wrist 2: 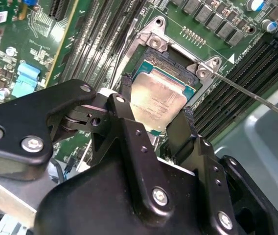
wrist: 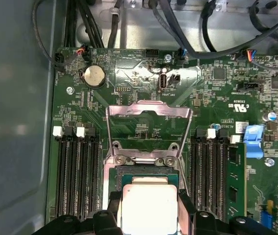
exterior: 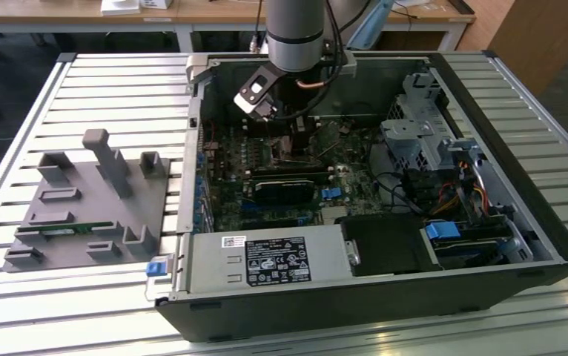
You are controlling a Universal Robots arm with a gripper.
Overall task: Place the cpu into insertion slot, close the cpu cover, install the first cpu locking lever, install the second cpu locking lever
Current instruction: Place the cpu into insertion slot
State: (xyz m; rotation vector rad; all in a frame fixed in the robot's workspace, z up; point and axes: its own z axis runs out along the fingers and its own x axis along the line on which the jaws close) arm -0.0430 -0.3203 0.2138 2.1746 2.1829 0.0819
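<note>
The gripper (wrist 2: 154, 105) lies nearest the lens in the second wrist view. Its fingers (wrist 2: 125, 90) are clamped on opposite edges of the cpu (wrist 2: 162, 98), silver top facing up. Taking the exterior view from its left, a grey parts holder (exterior: 86, 200) stands on the slatted desk (exterior: 27, 96). To its right lies the open computer case (exterior: 363, 304), with the arm (exterior: 294, 30) reaching down into it. In both wrist views the cpu sits squarely over the insertion slot (wrist: 144, 171), at it or just above it (seating cannot be confirmed). The cpu cover (wrist: 129, 108) stands swung back, clear of the slot. One locking lever (wrist 2: 246, 93) projects free and unlatched. Assessment: the placing step is in hand and appears close to done; closing the cover and latching both levers remain outstanding.
</note>
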